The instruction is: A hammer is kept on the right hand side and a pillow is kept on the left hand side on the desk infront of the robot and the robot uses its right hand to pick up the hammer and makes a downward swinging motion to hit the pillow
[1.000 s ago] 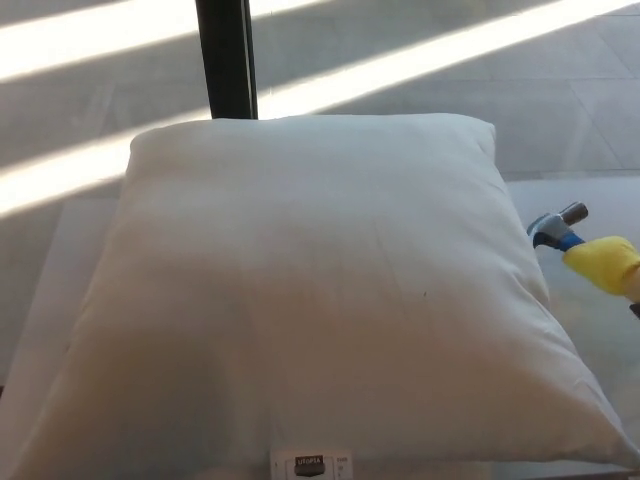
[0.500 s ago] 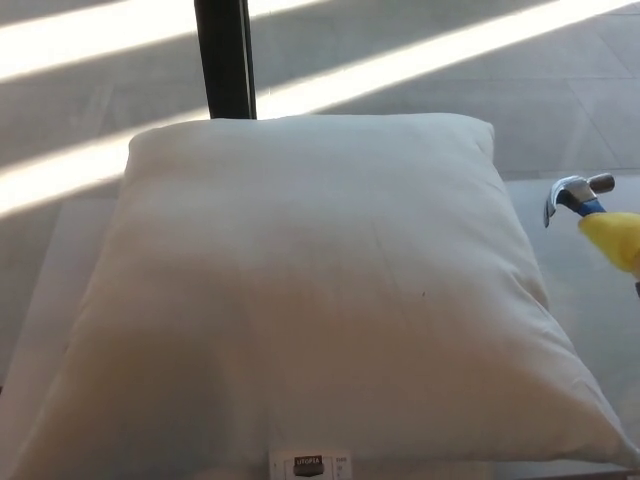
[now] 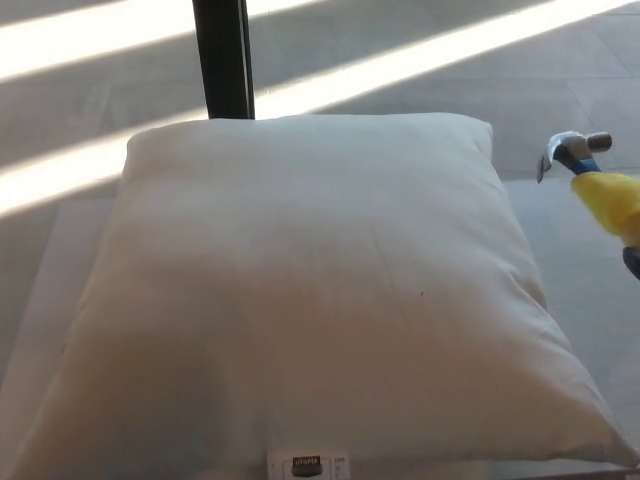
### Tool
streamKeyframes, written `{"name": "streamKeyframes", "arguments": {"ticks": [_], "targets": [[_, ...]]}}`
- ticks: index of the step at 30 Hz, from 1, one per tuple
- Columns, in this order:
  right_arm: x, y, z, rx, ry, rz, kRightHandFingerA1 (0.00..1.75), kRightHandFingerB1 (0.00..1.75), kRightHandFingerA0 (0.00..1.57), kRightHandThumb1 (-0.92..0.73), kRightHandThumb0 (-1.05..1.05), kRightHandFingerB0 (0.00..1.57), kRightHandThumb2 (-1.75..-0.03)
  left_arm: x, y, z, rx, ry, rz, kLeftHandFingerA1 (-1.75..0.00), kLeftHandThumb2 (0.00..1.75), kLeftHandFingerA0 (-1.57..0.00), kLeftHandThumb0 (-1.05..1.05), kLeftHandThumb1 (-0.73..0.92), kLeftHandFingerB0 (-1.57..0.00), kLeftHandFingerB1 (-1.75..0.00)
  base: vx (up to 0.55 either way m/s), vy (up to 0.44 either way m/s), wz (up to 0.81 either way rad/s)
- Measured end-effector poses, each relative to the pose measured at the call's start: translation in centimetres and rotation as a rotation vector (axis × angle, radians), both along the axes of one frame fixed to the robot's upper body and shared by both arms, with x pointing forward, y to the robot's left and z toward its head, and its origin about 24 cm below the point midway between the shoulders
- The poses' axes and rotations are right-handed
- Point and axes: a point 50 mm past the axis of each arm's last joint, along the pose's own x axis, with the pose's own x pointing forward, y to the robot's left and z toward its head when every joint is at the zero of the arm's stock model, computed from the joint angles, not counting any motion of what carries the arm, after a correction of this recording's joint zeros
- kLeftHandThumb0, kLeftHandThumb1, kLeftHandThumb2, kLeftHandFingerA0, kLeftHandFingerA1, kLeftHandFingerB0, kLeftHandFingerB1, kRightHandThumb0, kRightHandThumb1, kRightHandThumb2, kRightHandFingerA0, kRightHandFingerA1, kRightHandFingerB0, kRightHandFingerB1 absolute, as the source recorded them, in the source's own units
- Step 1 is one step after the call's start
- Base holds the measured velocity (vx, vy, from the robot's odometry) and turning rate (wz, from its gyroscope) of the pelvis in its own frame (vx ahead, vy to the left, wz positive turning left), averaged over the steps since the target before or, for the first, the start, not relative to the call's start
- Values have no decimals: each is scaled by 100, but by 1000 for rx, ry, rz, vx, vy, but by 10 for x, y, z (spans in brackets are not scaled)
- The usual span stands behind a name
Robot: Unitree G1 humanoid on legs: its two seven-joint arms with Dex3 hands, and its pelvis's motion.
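Pillow (image 3: 310,300): large, white, square, lying flat on the worktop (image 3: 40,300) and filling most of the view; a small label at its near edge. Hammer (image 3: 590,170): metal head, blue neck, yellow handle, raised at the right edge of the view, off the pillow's far right corner, apart from it. Right robot hand: almost all out of frame, a dark fingertip showing at the right edge; it holds the raised hammer. Left robot hand: out of frame. Dark post (image 3: 223,58): upright behind the pillow.

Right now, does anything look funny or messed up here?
Nothing looks broken or spilled. The pillow lies flat and smooth. The one odd sight is the hammer, up in the air past the pillow's right edge, not touching it.
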Motion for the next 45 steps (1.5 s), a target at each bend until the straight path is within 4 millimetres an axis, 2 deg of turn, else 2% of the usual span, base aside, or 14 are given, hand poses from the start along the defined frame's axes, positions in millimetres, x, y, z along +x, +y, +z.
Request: {"name": "streamKeyframes", "arguments": {"ticks": [6, 8, 14, 16, 21, 23, 24, 25, 32, 34, 40, 43, 44, 45], "targets": [[8, 41, 7, 107, -35, 95, 175, 175, 101, -76, -32, 67, -98, 1, 0, 0, -1, -3, -1, -53, 62, -77, -74, 70, -70, -46, 0, 0, 0], [10, 57, 8, 166, -46, 128, 175, 175, 101, -71, -33, 69, -108, 1, 0, 0, -1, -3, -1, -52, 62, -75, -73, 70, -68, -46, 0, 0, 0], [11, 106, 6, 367, -46, 212, 175, 175, 105, -78, -38, 71, -97, 1, 0, 0, -1, -1, 0, -52, 62, -75, -73, 71, -68, -46, 0, 0, 0], [9, 120, 7, 429, -47, 234, 175, 175, 106, -65, -36, 76, -111, 1, 0, 0, -2, -1, 0, -52, 62, -75, -73, 71, -69, -46, 0, 0, 0], [4, 160, 10, 580, -40, 295, 175, 175, 108, -66, -38, 79, -107, 1, -1, -1, -4, 0, -1, -51, 62, -78, -71, 70, -70, -45, 0, 0, 0], [1, 175, 12, 637, -30, 322, 175, 175, 106, -72, -42, 75, -95, 1, -1, -2, -7, 4, 3, -50, 61, -78, -71, 70, -68, -45, 0, 0, 0], [0, 178, 13, 654, -27, 328, 175, 175, 107, -69, -42, 78, -102, 1, -1, -2, -8, 4, 3, -51, 62, -76, -71, 70, -68, -46, 0, 0, 0], [-1, 179, 15, 670, -26, 332, 175, 175, 108, -59, -41, 80, -122, 1, -1, -2, -9, 4, 4, -52, 62, -77, -70, 70, -68, -46, 0, 0, 0], [2, 181, 38, 748, -41, 344, 175, 175, 110, -50, -40, 84, -131, -2, -2, -3, -12, 13, 7, -52, 62, -76, -69, 72, -68, -45, 0, 0, 0], [3, 184, 47, 764, -48, 358, 175, 173, 110, -46, -41, 85, -130, -3, -2, -3, -14, 13, 6, -52, 61, -75, -70, 71, -67, -46, 0, 0, 0], [7, 200, 80, 792, -73, 422, 175, 172, 110, -63, -42, 80, -105, -1, -5, -5, -21, 10, 2, -51, 62, -76, -72, 71, -68, -45, 0, 0, 0], [7, 207, 100, 813, -100, 455, 175, 175, 111, -60, -42, 79, -110, -1, -5, -5, -21, 13, -2, -53, 62, -78, -72, 70, -69, -46, 0, 0, 0], [7, 210, 107, 822, -106, 468, 175, 175, 111, -68, -43, 81, -93, -1, -5, -5, -21, 12, -3, -54, 62, -77, -71, 71, -68, -46, 0, 0, 0], [7, 212, 112, 831, -110, 478, 175, 175, 111, -67, -43, 80, -95, -1, -5, -5, -20, 11, -5, -55, 62, -78, -72, 71, -68, -46, 0, 0, 0]]}}
